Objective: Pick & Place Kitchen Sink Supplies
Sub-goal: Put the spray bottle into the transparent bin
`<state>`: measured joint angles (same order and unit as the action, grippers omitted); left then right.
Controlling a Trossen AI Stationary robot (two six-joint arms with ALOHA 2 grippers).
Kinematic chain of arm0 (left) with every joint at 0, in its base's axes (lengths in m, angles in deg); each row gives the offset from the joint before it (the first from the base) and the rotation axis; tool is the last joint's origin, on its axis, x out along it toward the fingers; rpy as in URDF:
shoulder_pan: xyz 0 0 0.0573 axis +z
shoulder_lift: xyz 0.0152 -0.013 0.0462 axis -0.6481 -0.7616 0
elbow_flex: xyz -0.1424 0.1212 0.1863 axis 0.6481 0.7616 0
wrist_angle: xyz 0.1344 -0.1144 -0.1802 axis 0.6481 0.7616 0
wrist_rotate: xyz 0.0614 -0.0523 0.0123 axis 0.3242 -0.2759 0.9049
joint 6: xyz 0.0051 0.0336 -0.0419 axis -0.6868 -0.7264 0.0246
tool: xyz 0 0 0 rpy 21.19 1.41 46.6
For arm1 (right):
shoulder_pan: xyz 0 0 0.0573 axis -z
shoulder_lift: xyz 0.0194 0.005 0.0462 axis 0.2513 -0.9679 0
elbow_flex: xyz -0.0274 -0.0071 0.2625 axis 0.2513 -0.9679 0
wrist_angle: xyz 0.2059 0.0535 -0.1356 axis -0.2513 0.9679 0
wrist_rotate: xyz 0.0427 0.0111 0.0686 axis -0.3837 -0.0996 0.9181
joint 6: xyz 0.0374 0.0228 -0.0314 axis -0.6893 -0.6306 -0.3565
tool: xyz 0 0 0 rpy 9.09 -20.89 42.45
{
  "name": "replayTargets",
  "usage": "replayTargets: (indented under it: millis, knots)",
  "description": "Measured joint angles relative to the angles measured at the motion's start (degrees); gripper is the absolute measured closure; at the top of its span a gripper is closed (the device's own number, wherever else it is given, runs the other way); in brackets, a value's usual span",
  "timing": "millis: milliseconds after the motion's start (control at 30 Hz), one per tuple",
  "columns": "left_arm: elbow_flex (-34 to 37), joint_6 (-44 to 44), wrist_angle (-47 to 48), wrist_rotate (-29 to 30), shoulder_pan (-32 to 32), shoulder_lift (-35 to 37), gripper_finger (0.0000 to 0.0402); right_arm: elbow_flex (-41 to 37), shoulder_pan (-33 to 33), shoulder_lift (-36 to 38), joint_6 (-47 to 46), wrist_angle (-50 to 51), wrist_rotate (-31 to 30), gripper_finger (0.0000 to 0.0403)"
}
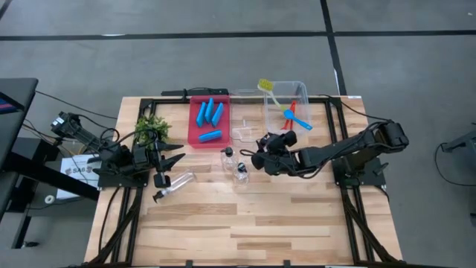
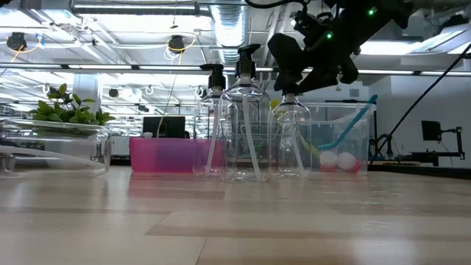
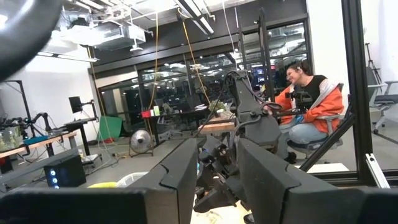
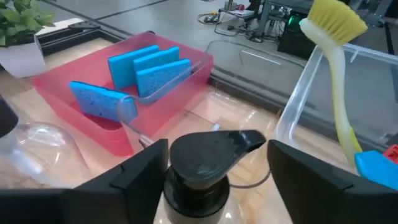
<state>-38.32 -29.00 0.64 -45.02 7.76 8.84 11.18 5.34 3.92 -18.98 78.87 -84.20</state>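
My right gripper (image 1: 260,159) (image 4: 217,163) is open. It reaches in from the table's right, with one finger on each side of the black pump top (image 4: 211,155) of an upright clear bottle (image 2: 291,143). Two more clear pump bottles (image 1: 228,158) (image 1: 242,174) stand just left of it. Another bottle (image 1: 175,182) lies on its side near my left gripper (image 1: 178,156) (image 3: 217,168), which is open and waits at the table's left. Blue sponges (image 1: 210,115) (image 4: 149,68) sit in the red tray (image 1: 195,138). The yellow-green brush (image 1: 266,88) (image 4: 336,56) and the red and blue brushes (image 1: 294,115) rest in a clear bin (image 1: 300,83).
A small potted green plant (image 1: 152,130) stands by the left arm, at the table's far left. A small clear container (image 1: 244,132) sits between the red tray and the brush bin. The near half of the wooden table (image 1: 245,231) is bare. A person (image 3: 308,106) sits beyond the table.
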Motion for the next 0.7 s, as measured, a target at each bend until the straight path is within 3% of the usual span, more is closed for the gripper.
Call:
replayTargets:
  millis: [367, 700]
  knots:
    - [0.00, 0.00, 0.02, 0.00, -0.01, -0.01, 0.0284, 0.00, -0.62, -0.02, -1.69, 0.15, 2.99, 0.0282]
    - [0.00, 0.00, 0.02, 0.00, 0.00, 0.00, 0.0284, 1.10, -3.19, 0.48, -1.83, 0.96, 3.01, 0.0278]
